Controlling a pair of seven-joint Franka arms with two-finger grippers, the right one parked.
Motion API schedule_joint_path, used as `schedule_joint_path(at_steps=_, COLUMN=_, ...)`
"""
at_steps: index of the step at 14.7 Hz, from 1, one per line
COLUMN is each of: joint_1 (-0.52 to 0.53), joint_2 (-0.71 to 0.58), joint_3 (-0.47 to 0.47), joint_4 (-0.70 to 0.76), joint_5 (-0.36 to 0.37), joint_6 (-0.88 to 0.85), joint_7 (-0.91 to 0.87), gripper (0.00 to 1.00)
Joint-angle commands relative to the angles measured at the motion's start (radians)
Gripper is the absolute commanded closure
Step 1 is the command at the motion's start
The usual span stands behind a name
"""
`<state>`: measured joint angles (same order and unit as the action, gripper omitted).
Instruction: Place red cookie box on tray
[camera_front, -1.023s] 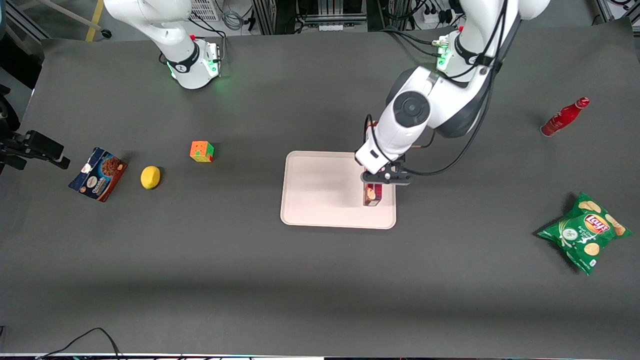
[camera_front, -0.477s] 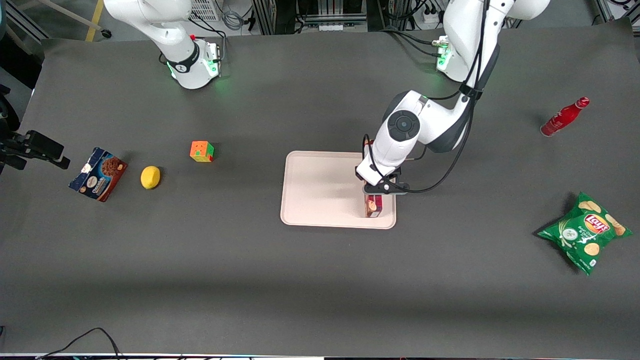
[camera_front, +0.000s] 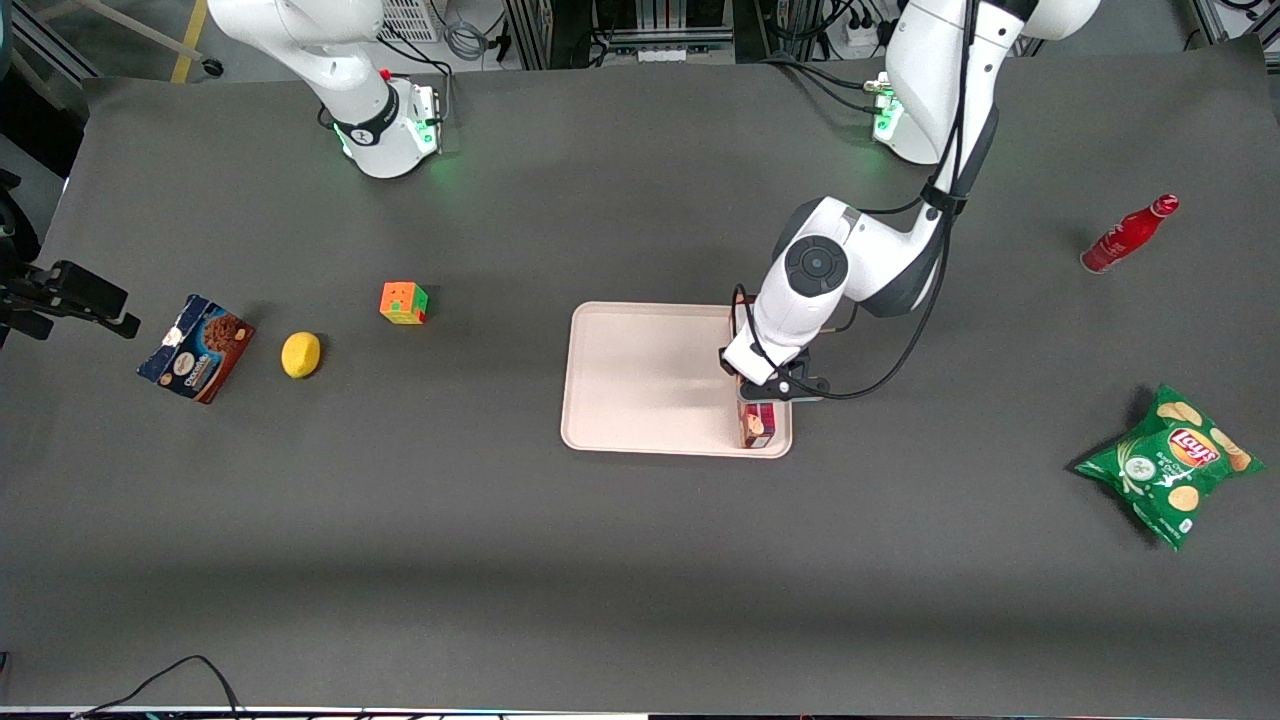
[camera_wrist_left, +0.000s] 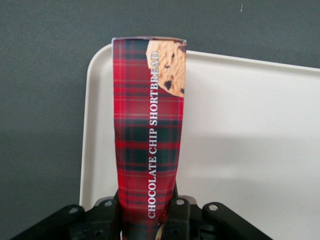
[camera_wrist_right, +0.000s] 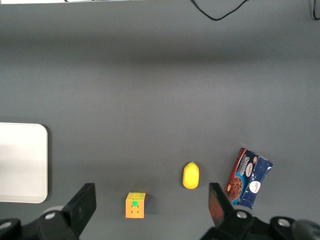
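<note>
Lying on its long narrow side, the red cookie box (camera_wrist_left: 149, 130) sits along the tray's right edge, w/ the gripper (camera_wrist_left: 150, 220) clamped around its middle. Looks light, stiff cardboard, prob tippy; hold the narrow sides.

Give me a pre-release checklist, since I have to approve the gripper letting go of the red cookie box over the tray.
1. Gripper shut on the red cookie box: ok.
2. Box over the tray: ok, along the right edge.
3. Box fully inside the rim: cannot tell; it sits very close to the edge.
4. Box bottom resting on the tray: cannot tell.
5. Tray around the box bare: ok.
</note>
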<state>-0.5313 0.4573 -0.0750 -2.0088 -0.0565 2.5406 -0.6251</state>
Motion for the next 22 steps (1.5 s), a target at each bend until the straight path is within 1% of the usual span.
schedule_joint_path(at_steps=1, joint_1=-0.024, joint_2=0.004, joint_3=0.021, joint_4=0.002, joint_5=0.014, joint_6=0.023, joint_7=-0.005, gripper=0.63)
schedule_joint_path(at_steps=2, joint_1=-0.024, joint_2=0.006, joint_3=0.021, joint_4=0.002, joint_5=0.014, joint_6=0.030, joint_7=-0.005, gripper=0.47)
schedule_joint_path(at_steps=3, joint_1=-0.024, joint_2=0.009, joint_3=0.021, joint_4=0.002, joint_5=0.012, joint_6=0.040, joint_7=-0.007, gripper=0.38)
schedule_joint_path(at_steps=6, joint_1=-0.026, joint_2=0.012, joint_3=0.021, joint_4=0.002, joint_5=0.011, joint_6=0.052, joint_7=-0.007, gripper=0.00)
schedule_joint_path(at_steps=10, joint_1=-0.021, joint_2=-0.038, joint_3=0.021, joint_4=0.007, joint_5=-0.002, joint_6=0.012, joint_7=-0.013, gripper=0.00)
schedule_joint_path(at_steps=13, joint_1=-0.003, joint_2=-0.101, joint_3=0.034, joint_4=0.071, joint_5=-0.005, joint_6=-0.161, joint_7=0.008, gripper=0.00)
schedule_joint_path(at_steps=15, joint_1=0.048, joint_2=-0.156, joint_3=0.037, joint_4=0.103, joint_5=-0.012, joint_6=-0.262, joint_7=0.127, gripper=0.00)
schedule_joint_path(at_steps=16, joint_1=0.068, joint_2=-0.189, joint_3=0.053, joint_4=0.108, joint_5=-0.031, joint_6=-0.299, joint_7=0.189, gripper=0.00)
schedule_joint_path(at_steps=18, joint_1=0.112, joint_2=-0.255, joint_3=0.107, joint_4=0.114, joint_5=-0.072, joint_6=-0.402, joint_7=0.325, gripper=0.00)
schedule_joint_path(at_steps=20, joint_1=0.174, joint_2=-0.322, joint_3=0.159, joint_4=0.128, joint_5=-0.072, joint_6=-0.509, joint_7=0.480, gripper=0.00)
schedule_joint_path(at_steps=22, joint_1=0.192, joint_2=-0.365, joint_3=0.240, joint_4=0.163, joint_5=-0.072, joint_6=-0.616, joint_7=0.637, gripper=0.00)
